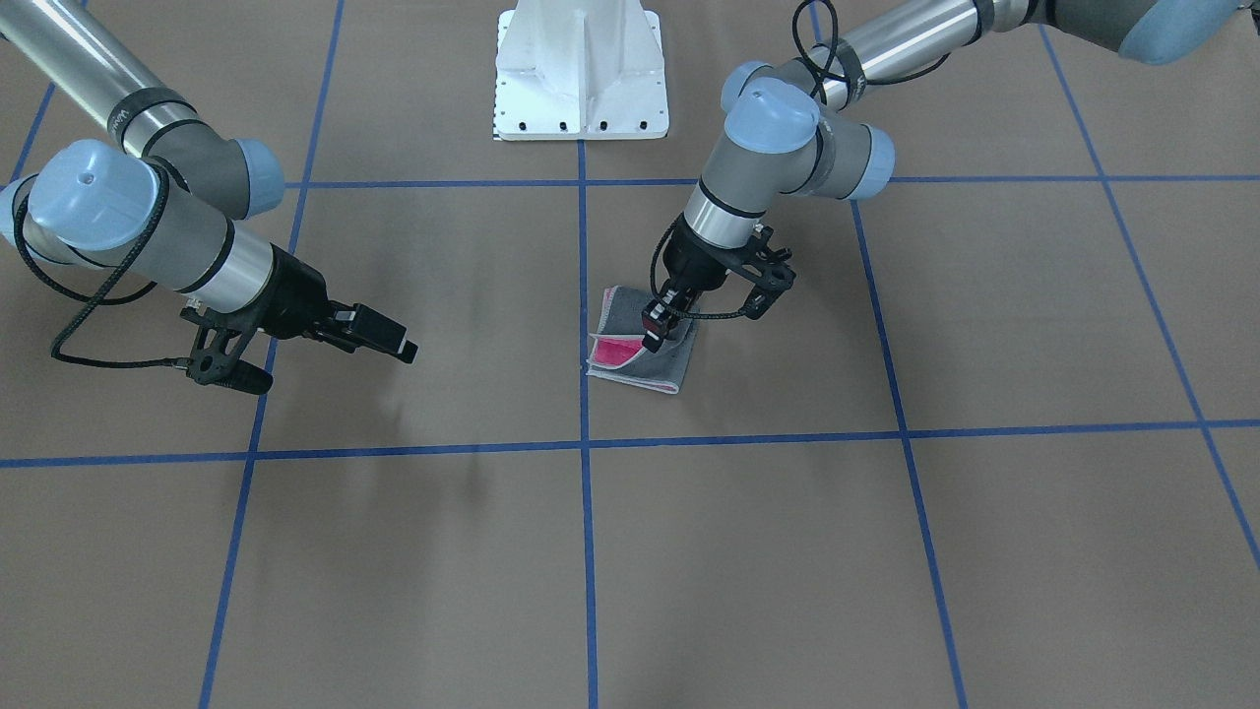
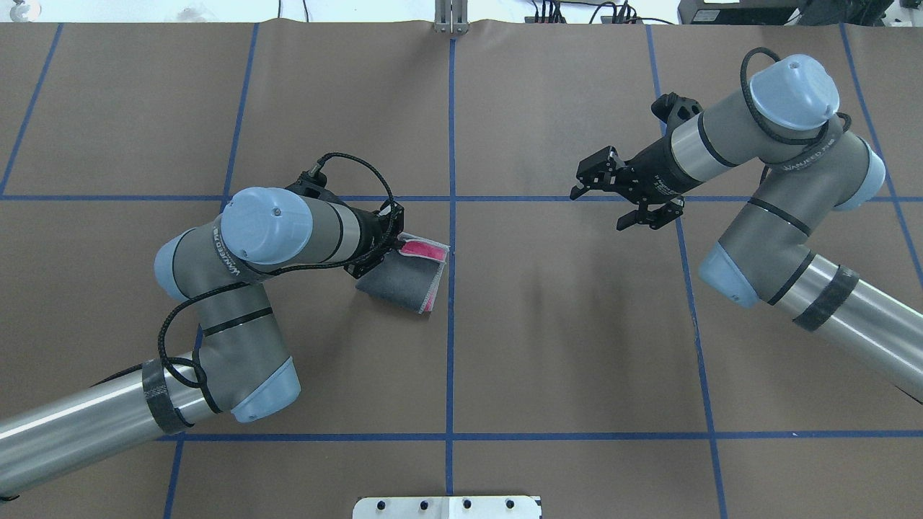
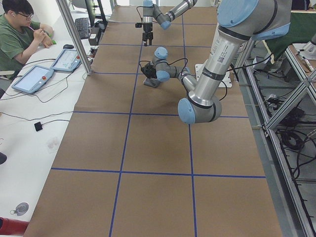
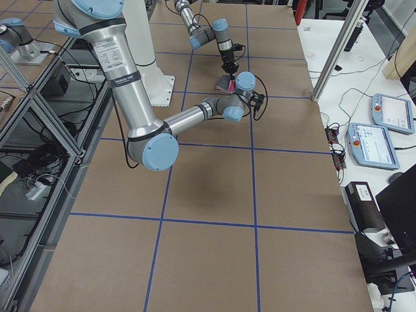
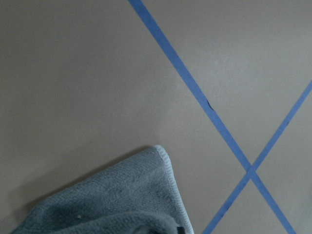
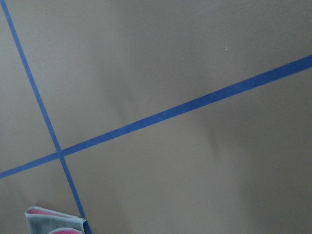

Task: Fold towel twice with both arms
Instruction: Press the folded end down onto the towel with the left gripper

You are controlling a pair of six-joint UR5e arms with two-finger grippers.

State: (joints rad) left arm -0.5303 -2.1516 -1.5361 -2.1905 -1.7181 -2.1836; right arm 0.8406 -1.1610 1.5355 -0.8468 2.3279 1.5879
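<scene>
**Q:** Left gripper [image 1: 657, 330] status?
**A:** Clamped on the towel [image 2: 400, 282]; top layer held up off the lower one; dark grey face outward, pink showing inside the fold.
**Q:** Towel location?
**A:** On the brown table [image 2: 548, 346]; just left of the centre blue tape line [image 2: 451, 331].
**Q:** Right gripper [image 2: 583, 179] status?
**A:** Fingers spread wide; hovering above the table; well apart from the towel, to its right.

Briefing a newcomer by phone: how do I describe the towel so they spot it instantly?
On the brown table taped into blue squares, look beside the centre line, at the left gripper. There lies the small folded terry towel: dark grey outside, pink showing within, the only cloth.
</scene>
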